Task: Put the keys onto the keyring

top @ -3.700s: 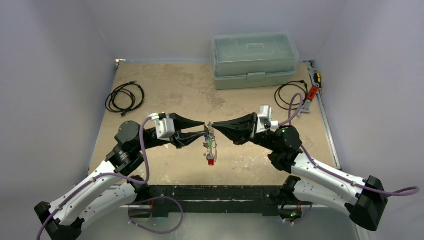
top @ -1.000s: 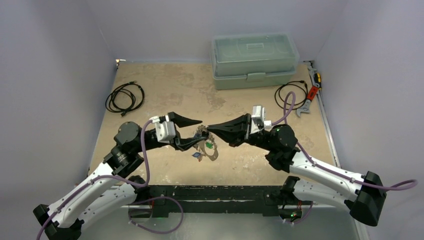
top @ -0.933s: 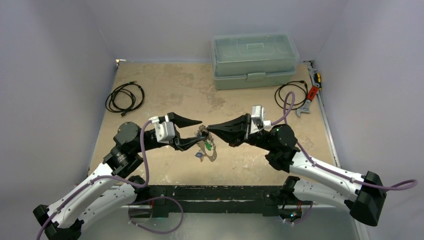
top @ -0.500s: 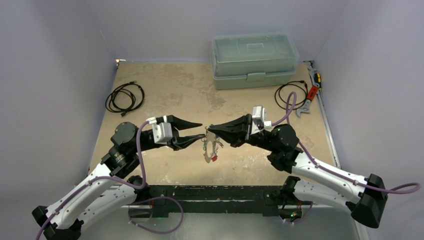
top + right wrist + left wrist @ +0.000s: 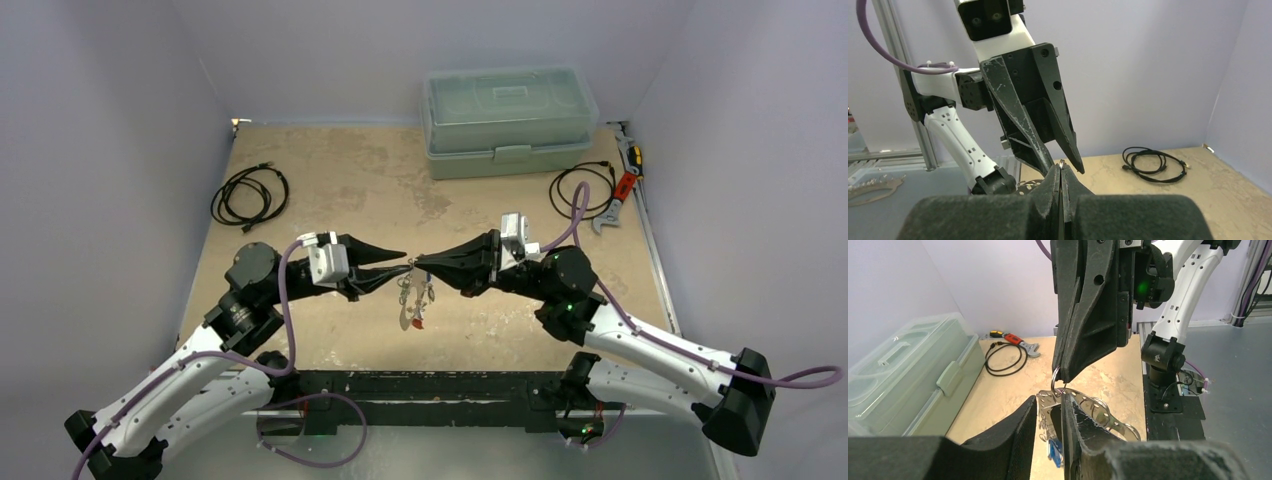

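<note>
My right gripper [image 5: 419,262] is shut on a small wire ring [image 5: 1055,378] at the top of the keyring [image 5: 1087,401], a silvery perforated metal hoop. The bunch [image 5: 411,298] hangs from it above the table, with a red tag [image 5: 418,323] lowest and a blue tag [image 5: 1053,450] below the hoop. My left gripper [image 5: 400,266] is open, tip to tip with the right one. Its fingers [image 5: 1015,432] stand either side of the hoop's near edge with a gap showing. The pinched ring [image 5: 1061,163] peeks above my shut right fingers.
A pale green lidded plastic box [image 5: 508,120] stands at the back. A coiled black cable [image 5: 250,195] lies at the left, another [image 5: 578,190] at the right next to a red-handled wrench [image 5: 622,185]. The arm bases sit along the near edge.
A second ago the bunch hung between my gripper tips, well above the table. Now it hangs straight from my right gripper's tips. My left jaws have narrowed and moved up to the hoop.
</note>
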Tool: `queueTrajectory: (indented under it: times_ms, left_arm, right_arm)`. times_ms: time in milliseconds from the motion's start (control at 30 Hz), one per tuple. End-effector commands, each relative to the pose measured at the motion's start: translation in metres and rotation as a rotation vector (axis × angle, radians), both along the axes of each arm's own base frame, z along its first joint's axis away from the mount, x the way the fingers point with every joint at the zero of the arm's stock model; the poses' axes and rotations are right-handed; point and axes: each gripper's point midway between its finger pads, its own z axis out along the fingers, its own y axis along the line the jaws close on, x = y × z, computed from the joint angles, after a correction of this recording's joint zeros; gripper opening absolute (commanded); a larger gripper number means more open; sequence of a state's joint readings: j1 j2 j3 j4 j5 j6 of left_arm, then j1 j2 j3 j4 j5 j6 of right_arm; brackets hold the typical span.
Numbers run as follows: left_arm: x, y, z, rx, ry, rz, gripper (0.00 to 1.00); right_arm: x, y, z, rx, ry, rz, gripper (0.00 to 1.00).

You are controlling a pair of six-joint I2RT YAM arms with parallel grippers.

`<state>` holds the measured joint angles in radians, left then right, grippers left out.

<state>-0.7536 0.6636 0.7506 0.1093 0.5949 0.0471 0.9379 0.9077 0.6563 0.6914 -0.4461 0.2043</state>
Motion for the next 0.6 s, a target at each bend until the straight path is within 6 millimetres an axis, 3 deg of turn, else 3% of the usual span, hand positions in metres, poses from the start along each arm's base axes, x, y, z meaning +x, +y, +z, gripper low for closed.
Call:
queueTrajectory:
  times_ms: [0,567]
  left_arm:
    - [-0.002,0.001,0.02,-0.026,-0.048,-0.005,0.23]
    - [-0.004,0.0,0.017,-0.016,-0.052,-0.018,0.17]
  right_arm:
    - [-0.015,-0.008,0.043,0.093,-0.09,0.033,0.0]
    - [-0.023,0.006,0.035,0.048,-0.08,0.129,0.0]
